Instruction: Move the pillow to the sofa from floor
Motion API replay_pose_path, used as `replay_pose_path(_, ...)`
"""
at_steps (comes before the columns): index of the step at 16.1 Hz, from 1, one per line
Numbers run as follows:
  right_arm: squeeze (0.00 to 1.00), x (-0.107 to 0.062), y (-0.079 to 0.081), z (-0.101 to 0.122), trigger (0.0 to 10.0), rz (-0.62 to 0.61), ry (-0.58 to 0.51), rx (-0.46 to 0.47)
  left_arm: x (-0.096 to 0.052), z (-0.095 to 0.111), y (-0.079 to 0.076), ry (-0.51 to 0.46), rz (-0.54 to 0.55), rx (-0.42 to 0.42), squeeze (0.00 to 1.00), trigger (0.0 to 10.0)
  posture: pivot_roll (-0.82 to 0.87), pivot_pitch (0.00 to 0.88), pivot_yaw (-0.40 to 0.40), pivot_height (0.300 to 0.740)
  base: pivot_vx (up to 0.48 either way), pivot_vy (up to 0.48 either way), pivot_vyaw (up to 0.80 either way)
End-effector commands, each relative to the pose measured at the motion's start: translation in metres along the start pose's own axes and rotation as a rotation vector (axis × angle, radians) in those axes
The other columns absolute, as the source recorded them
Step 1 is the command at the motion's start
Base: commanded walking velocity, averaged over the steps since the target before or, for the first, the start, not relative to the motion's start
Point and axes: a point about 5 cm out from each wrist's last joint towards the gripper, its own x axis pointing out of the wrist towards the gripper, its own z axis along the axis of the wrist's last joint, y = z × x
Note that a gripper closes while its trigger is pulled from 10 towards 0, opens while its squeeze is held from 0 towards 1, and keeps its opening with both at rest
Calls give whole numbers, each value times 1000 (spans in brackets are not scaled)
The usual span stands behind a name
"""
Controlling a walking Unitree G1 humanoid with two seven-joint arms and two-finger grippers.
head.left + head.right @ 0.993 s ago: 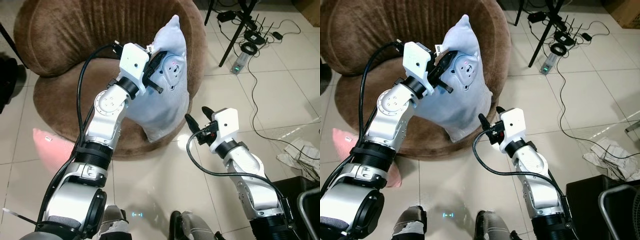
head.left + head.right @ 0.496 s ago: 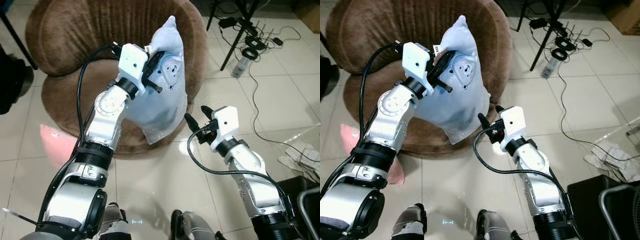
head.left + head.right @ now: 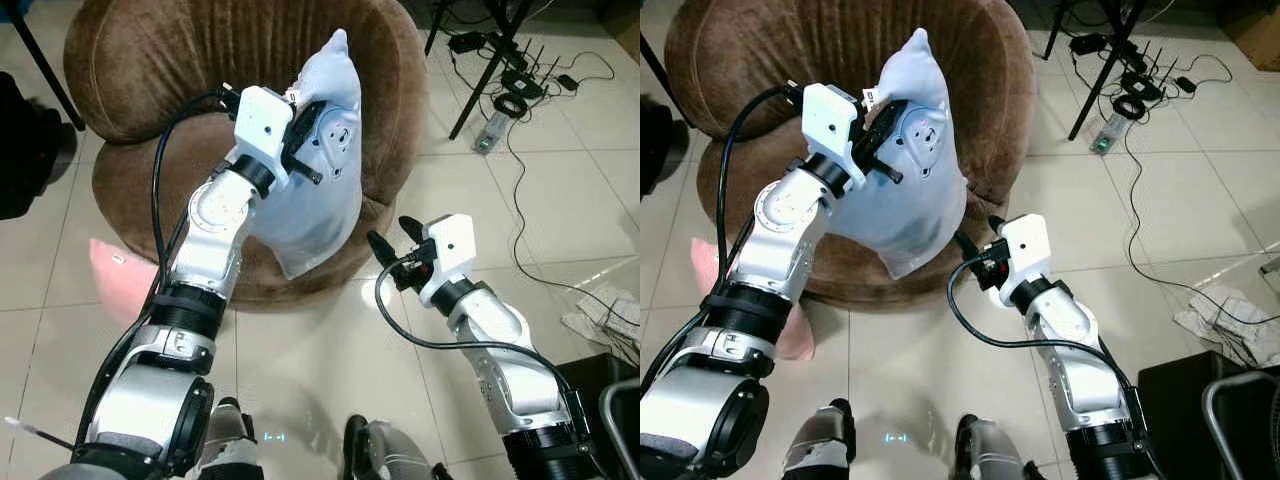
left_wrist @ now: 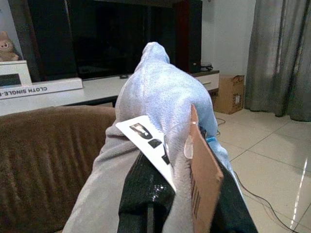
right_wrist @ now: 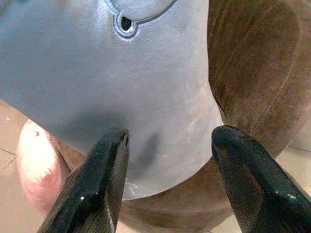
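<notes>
Hanging over the brown sofa (image 3: 150, 70), pale blue pillow (image 3: 310, 190) pinched in left gripper (image 3: 305, 145), right gripper (image 3: 388, 235) spread empty below it

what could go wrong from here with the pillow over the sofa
1. The left gripper pinches the light blue pillow only near its top edge, so the hanging bulk could slip free and drop to the floor.
2. The pillow's lower corner hangs near the front rim of the brown sofa; released here, it may slide off the seat.
3. The open right gripper hovers just below the pillow and could snag it.
</notes>
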Motion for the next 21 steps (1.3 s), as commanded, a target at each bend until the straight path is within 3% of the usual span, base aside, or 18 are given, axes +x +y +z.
replay_pose_path(1, 0, -6, -3, -1, 10000, 5, 8, 14, 5, 9, -4, -49, -6, 11, 0, 0, 28, 204, -118, 740, 0, 0, 0)
replay_pose_path(13, 0, -8, -6, -1, 10000, 20, 24, 19, 7, 8, -6, -52, -4, -12, 0, 0, 22, 202, -132, 740, 0, 0, 0)
replay_pose_path(17, 0, -8, -2, -5, 10000, 26, 33, 33, 7, 7, -7, -46, -4, -18, 0, 0, 37, 191, -136, 740, 0, 408, 0)
replay_pose_path(21, 0, -4, 1, -7, 10000, 35, 32, 42, 8, 9, -4, -51, 1, 4, 0, 0, 52, 187, -134, 740, 0, 0, 0)
